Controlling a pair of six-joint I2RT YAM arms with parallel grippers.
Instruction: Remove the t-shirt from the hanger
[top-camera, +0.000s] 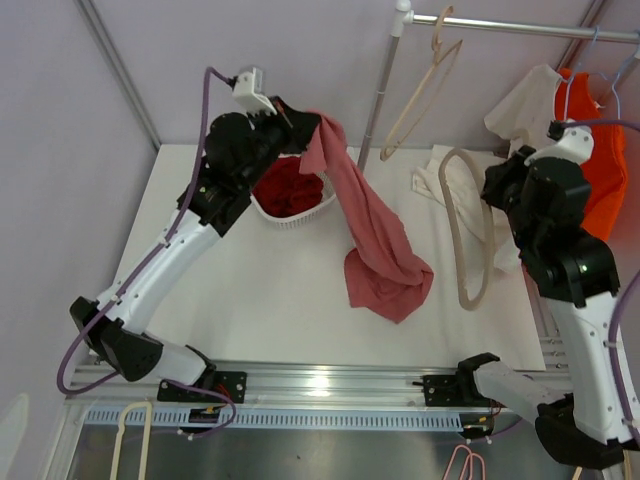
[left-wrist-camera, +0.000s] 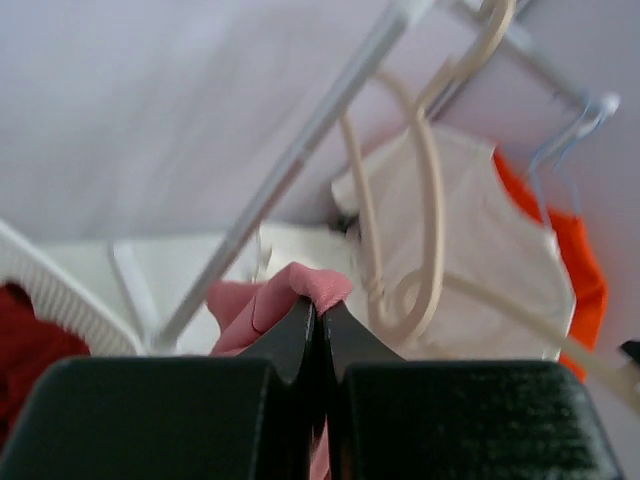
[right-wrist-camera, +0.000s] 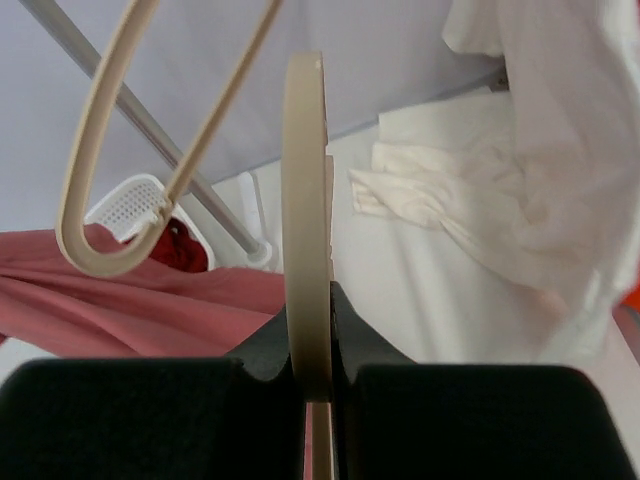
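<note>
The pink t-shirt (top-camera: 375, 240) hangs from my left gripper (top-camera: 303, 124) and drapes down, its lower part bunched on the white table (top-camera: 240, 290). In the left wrist view my left gripper (left-wrist-camera: 320, 308) is shut on a fold of the pink t-shirt (left-wrist-camera: 300, 285). My right gripper (top-camera: 492, 196) is shut on a bare beige hanger (top-camera: 466, 250) held over the table's right side, apart from the shirt. In the right wrist view my right gripper (right-wrist-camera: 318, 300) is shut on the hanger's bar (right-wrist-camera: 305, 180), with the pink shirt (right-wrist-camera: 140, 305) behind at the left.
A white basket (top-camera: 300, 218) holding a red garment (top-camera: 288, 188) stands under my left gripper. A metal rack pole (top-camera: 380, 85) carries another beige hanger (top-camera: 425, 85), a white garment (top-camera: 525, 105) and an orange garment (top-camera: 605, 170) on a blue hanger. White cloth (top-camera: 440, 180) lies at the back right.
</note>
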